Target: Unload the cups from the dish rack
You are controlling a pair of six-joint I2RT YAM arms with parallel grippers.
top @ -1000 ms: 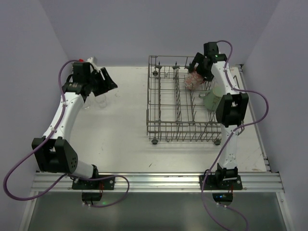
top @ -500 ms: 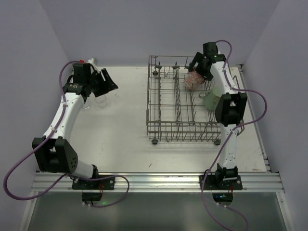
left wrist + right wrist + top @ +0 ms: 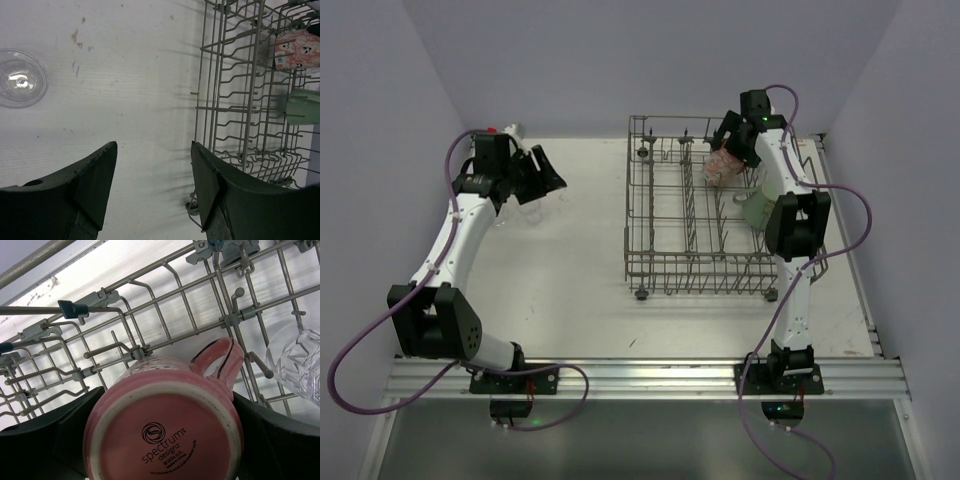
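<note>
Fingers (image 3: 47, 440) of your right hand (image 3: 733, 146) are clamping both sides of the pink mug (image 3: 160, 440), which is sitting among the tines at the back middle of the dish rack (image 3: 695, 270), beside a clear tumbler (image 3: 297, 360). Your left hand (image 3: 153, 147) is hovering spread apart over the table (image 3: 125, 75), near a second tumbler (image 3: 20, 77).

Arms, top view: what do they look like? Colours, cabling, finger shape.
The left arm and right arm have white links with chunky black joint housings and black bases. A purple cable loops loosely along each, from base to wrist. The left end effector and right end effector are matte black, each with two broad wedge-shaped fingers. No legible markings. Small green lights glow near the bases.
</note>
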